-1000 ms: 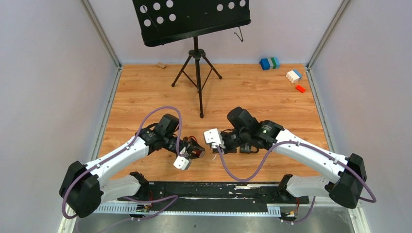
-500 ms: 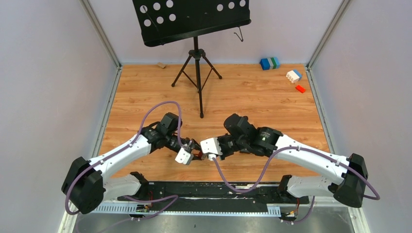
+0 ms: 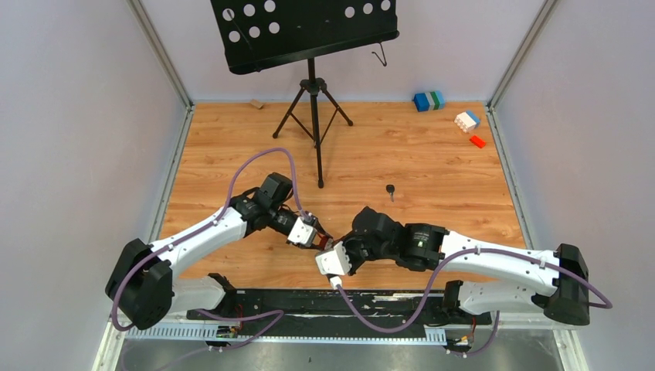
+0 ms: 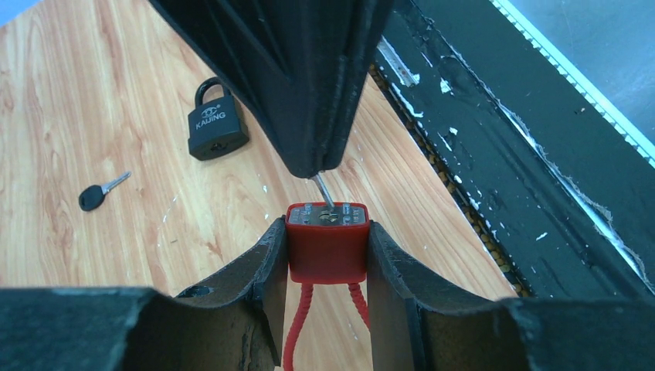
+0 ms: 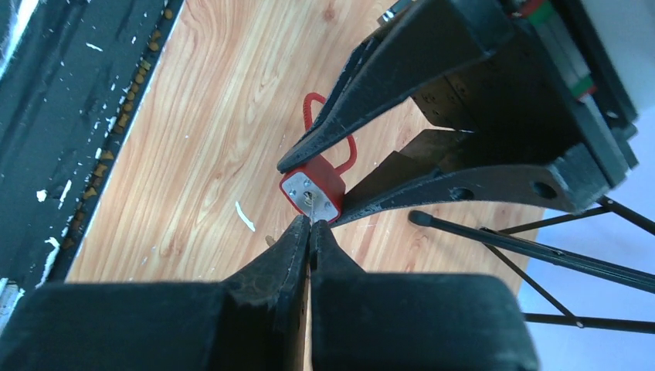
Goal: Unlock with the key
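- Left wrist view: the left gripper (image 4: 327, 239) is partly open, its two fingers pressed against the sides of a red padlock (image 4: 327, 259), which it holds with the keyhole face turned away from the wrist and the red shackle pointing back toward it.
- Right gripper (image 5: 310, 232) has its fingers pressed together on a key (image 4: 324, 191). Only the metal blade shows past the fingertips.
- The blade's tip meets the keyhole in the red padlock's face. How deep it sits I cannot tell.
- From the top external camera the two grippers meet nose to nose at the red padlock, over the near part of the wooden tabletop (image 3: 432, 170).
- A black padlock (image 4: 217, 124) marked KAIJING lies flat on the wood beyond the red padlock, well apart from it, shackle closed.
- A spare key (image 3: 391, 190) with a black head lies on the wood, beyond the red padlock and to its right in the top view.
- A black music stand (image 3: 313, 116) stands on its tripod farther back from the red padlock.
- Some toy bricks (image 3: 466, 120) lie far from the red padlock at the back right corner.
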You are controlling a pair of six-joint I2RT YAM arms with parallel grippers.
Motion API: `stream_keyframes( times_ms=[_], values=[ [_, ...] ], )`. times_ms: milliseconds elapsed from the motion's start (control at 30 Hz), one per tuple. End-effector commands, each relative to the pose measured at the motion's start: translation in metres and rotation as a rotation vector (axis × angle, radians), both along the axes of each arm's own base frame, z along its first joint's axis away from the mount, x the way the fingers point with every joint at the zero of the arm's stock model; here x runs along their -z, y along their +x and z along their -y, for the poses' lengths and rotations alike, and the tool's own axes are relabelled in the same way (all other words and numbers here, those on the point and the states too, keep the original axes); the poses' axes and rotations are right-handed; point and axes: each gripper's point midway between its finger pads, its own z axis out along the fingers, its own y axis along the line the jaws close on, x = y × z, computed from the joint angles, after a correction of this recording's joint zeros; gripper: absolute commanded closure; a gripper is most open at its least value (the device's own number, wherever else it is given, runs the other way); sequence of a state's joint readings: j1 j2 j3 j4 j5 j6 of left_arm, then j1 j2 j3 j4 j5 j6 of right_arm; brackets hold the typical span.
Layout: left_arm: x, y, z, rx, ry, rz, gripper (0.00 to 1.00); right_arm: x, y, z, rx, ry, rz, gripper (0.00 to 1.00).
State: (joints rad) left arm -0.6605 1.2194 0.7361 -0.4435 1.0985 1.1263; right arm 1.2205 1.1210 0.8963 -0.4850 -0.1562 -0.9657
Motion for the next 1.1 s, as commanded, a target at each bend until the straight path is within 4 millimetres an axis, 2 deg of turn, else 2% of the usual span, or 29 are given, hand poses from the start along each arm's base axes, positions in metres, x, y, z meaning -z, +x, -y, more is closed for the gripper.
stream_keyframes(
  times_ms=[0,233,733,800,1067],
  values=[
    [-0.024,0.006,0.011,0.006,-0.055,-0.003,1.0,-0.009,0.013,-0.004,0.033,0.025,0.128,1.0],
    [-0.024,0.006,0.011,0.003,-0.051,-0.004,1.0,-0.006,0.016,-0.004,0.037,0.009,0.161,1.0],
    [-0.022,0.011,0.013,-0.009,-0.036,-0.015,1.0,0.001,0.008,-0.003,0.002,-0.02,0.167,1.0],
    [-0.021,0.011,0.013,-0.008,-0.033,-0.017,1.0,0.001,0.014,0.0,0.027,-0.034,0.192,1.0],
    [-0.022,0.015,0.012,-0.019,-0.035,-0.024,1.0,0.006,0.017,0.005,0.029,-0.06,0.218,1.0]
  ],
)
